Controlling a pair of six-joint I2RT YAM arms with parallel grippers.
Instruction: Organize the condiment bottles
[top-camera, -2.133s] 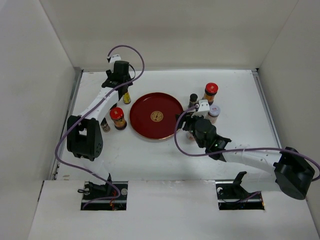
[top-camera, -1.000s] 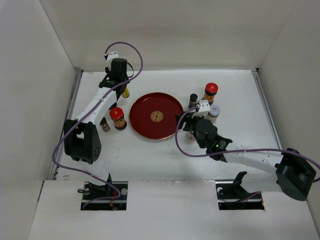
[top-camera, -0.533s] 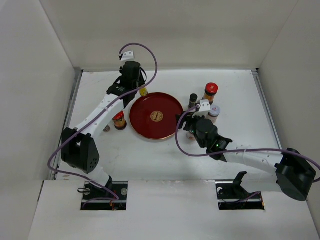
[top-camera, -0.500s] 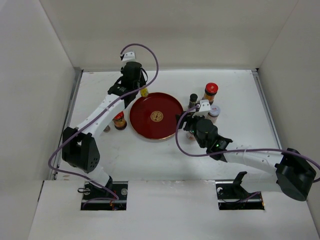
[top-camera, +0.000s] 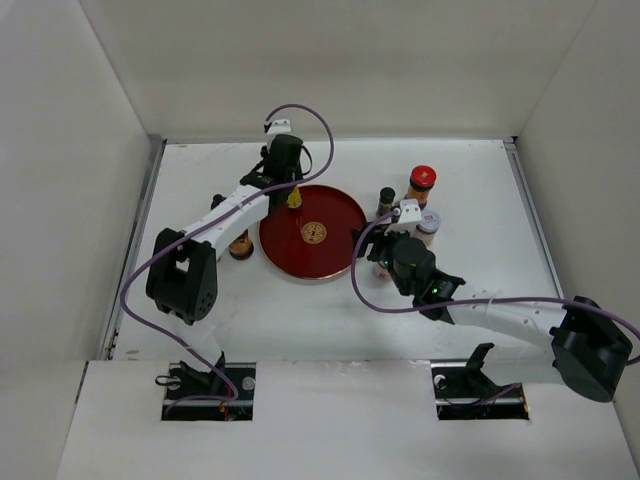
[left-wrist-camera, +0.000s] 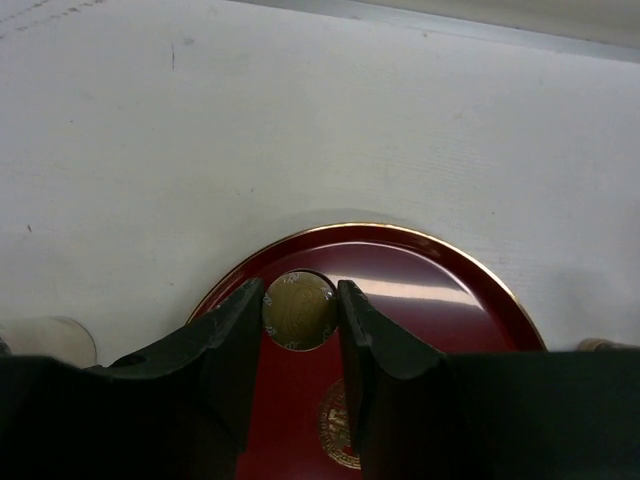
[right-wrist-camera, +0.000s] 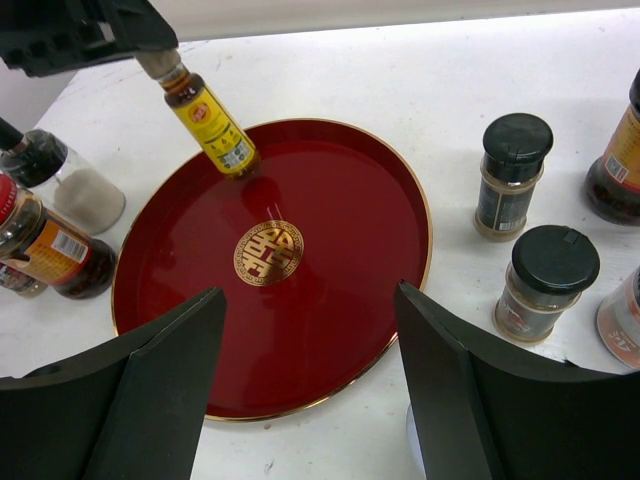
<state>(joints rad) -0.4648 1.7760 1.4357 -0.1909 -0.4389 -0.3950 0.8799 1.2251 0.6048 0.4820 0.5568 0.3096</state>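
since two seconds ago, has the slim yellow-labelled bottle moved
Yes. The slim bottle, gripped in the left pincer, went right: from left of the red tray to over its far-left edge.

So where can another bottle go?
Most of the red tray is bare; only the yellow-labelled bottle is at its far left edge. The table in front of the tray is free too. It is crowded right of the tray, by the black-capped bottles, and left, by the red-capped jar.

Slim yellow-labelled bottle (right-wrist-camera: 212, 128) tilted, base over red tray (right-wrist-camera: 330, 320) rim, red-capped amber jar (right-wrist-camera: 55, 255) standing beside tray
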